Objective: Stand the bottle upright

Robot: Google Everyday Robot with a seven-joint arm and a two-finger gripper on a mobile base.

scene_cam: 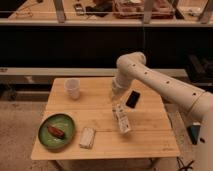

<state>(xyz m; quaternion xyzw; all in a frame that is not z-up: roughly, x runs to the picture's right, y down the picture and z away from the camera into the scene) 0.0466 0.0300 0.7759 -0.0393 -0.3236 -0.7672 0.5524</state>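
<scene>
The bottle (121, 119) is small and clear with a pale label. It is tilted over the right middle of the wooden table (145, 142), its upper end up at my gripper (117, 98). The gripper hangs down from the white arm (150, 75), which reaches in from the right. It holds the bottle by that upper end, just left of the black phone (133, 98). The bottle's lower end is near or on the table top; I cannot tell which.
A white cup (73, 88) stands at the table's back left. A green plate (56, 131) with a red item lies front left. A flat pale packet (87, 137) lies beside the plate. A dark counter runs behind the table.
</scene>
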